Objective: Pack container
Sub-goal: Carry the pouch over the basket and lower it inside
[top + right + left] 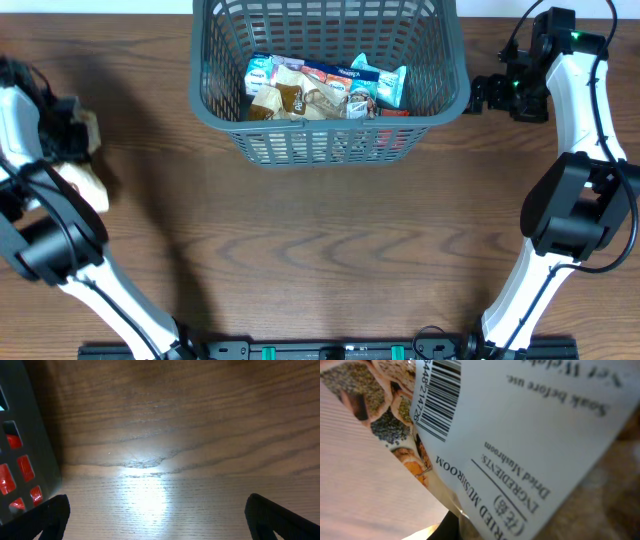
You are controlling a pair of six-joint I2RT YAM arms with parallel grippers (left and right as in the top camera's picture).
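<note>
The container (322, 146), a dark grey lattice basket, stands at the back middle of the table and holds several snack packets (322, 88). My left gripper (74, 136) is at the far left edge, well away from the basket, shut on a pale dried mushroom packet (88, 184). That packet's white label and barcode (520, 435) fill the left wrist view and hide the fingers. My right gripper (486, 95) is open and empty just right of the basket. In the right wrist view its fingers (157, 510) straddle bare wood, with the basket wall (30, 435) at the left.
A red packet (22, 467) shows through the basket's slots in the right wrist view. Both arms' white links run down the left and right sides of the table. A dark rail lies along the front edge (320, 350).
</note>
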